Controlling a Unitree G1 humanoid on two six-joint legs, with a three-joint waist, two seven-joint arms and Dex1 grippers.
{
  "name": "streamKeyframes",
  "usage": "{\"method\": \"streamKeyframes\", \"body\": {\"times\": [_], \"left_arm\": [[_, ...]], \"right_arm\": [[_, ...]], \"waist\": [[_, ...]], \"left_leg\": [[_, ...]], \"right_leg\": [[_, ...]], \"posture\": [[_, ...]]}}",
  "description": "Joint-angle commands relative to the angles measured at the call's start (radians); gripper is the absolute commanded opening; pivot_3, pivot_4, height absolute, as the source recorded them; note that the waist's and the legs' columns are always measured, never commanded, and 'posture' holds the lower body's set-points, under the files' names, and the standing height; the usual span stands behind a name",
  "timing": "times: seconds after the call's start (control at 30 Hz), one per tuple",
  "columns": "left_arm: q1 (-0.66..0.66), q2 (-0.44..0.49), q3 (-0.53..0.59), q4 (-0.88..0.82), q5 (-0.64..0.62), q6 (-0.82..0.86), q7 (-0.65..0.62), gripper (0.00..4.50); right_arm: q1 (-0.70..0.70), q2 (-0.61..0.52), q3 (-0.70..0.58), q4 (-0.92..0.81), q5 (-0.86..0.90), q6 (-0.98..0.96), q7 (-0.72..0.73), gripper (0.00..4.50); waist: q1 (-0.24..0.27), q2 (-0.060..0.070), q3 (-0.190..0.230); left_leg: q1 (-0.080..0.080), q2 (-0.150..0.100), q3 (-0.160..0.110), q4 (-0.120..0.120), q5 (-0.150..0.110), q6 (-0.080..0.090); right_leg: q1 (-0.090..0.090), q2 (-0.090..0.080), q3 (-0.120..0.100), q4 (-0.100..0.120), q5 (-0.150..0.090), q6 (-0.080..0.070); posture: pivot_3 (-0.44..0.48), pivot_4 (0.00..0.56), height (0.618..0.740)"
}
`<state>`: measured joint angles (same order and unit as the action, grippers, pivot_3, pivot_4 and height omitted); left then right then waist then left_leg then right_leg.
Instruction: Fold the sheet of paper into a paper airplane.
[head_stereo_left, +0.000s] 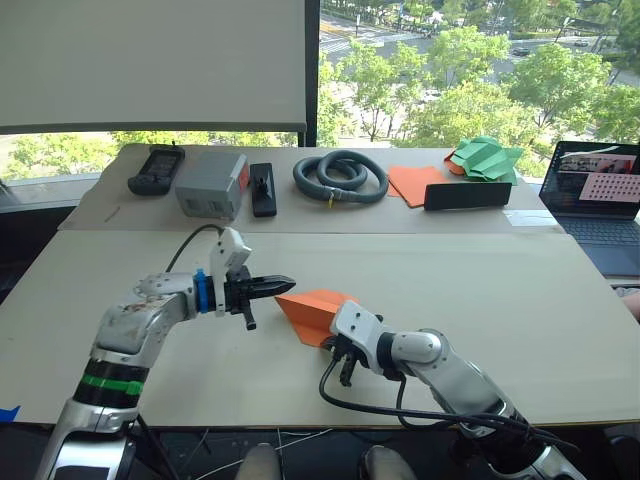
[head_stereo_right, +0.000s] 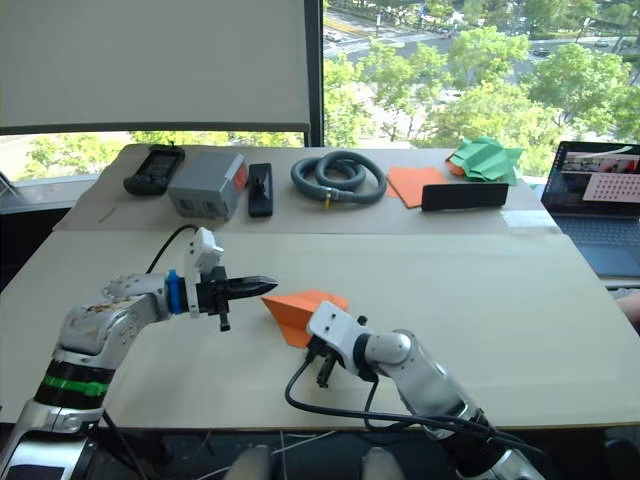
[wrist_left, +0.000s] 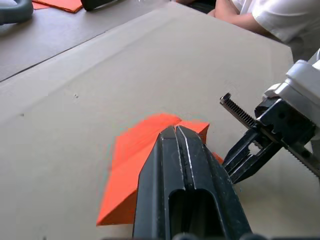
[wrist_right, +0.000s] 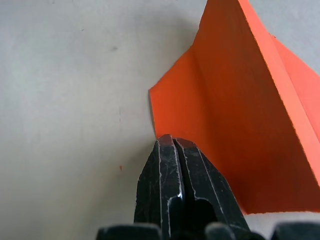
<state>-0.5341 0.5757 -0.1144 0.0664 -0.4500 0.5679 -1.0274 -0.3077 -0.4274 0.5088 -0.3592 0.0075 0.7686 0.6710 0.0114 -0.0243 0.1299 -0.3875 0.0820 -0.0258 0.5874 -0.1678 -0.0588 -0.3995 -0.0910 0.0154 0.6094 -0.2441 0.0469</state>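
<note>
sheet of paper (head_stereo_left: 312, 312), partly folded, lies between the 2 grippers. left gripper (head_stereo_left: 283, 285) pressed together at its edge; right gripper (wrist_right: 172, 145) pressed together, tip on paper. judgement: press crease flat, slide slowly.

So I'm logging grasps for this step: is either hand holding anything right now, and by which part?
The right one. Both hands are shut: the left hand sits empty at the folded orange paper's edge, the right hand holds the paper by its near corner.
</note>
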Motion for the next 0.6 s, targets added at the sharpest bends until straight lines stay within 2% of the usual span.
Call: {"method": "streamKeyframes", "body": {"times": [0.03,0.13,0.27,0.4,0.6], "left_arm": [[-0.109,-0.049,-0.070,0.141,0.103,-0.126,-0.029,0.00],[-0.209,-0.098,-0.159,0.320,0.220,-0.247,-0.065,0.00],[-0.250,-0.107,-0.216,0.407,0.291,-0.341,-0.152,0.00],[-0.229,-0.080,-0.237,0.384,0.325,-0.375,-0.218,0.00],[-0.184,-0.060,-0.209,0.282,0.320,-0.352,-0.230,0.00]], "right_arm": [[0.014,0.000,0.022,0.063,-0.006,0.067,-0.008,0.01],[0.008,0.006,0.025,0.060,-0.010,0.075,-0.017,0.01],[0.007,0.012,0.030,0.053,-0.014,0.083,-0.030,0.01],[0.007,0.017,0.026,0.058,-0.017,0.081,-0.049,0.01],[0.005,0.030,0.025,0.066,-0.014,0.073,-0.067,0.01]], "waist": [[0.000,0.000,0.000],[-0.003,0.000,-0.001],[-0.012,0.002,-0.001],[-0.017,0.002,-0.001],[-0.023,0.002,-0.001]], "left_leg": [[0.000,0.000,0.000,0.001,0.000,0.000],[0.000,0.000,-0.001,0.002,0.000,0.001],[0.000,0.000,0.000,0.002,-0.001,0.002],[0.000,0.000,-0.001,0.001,-0.002,0.004],[0.001,0.000,-0.001,0.002,-0.003,0.003]], "right_leg": [[0.000,0.000,0.000,0.000,0.000,0.000],[0.002,0.000,0.000,0.000,0.000,0.000],[0.004,0.000,0.000,0.000,0.000,0.000],[0.005,0.001,0.000,0.002,0.000,0.000],[0.003,0.000,0.000,0.001,0.000,0.000]], "posture": [[0.000,0.150,0.704],[0.000,0.150,0.704],[0.000,0.150,0.704],[0.000,0.150,0.704],[0.000,0.150,0.704]]}}
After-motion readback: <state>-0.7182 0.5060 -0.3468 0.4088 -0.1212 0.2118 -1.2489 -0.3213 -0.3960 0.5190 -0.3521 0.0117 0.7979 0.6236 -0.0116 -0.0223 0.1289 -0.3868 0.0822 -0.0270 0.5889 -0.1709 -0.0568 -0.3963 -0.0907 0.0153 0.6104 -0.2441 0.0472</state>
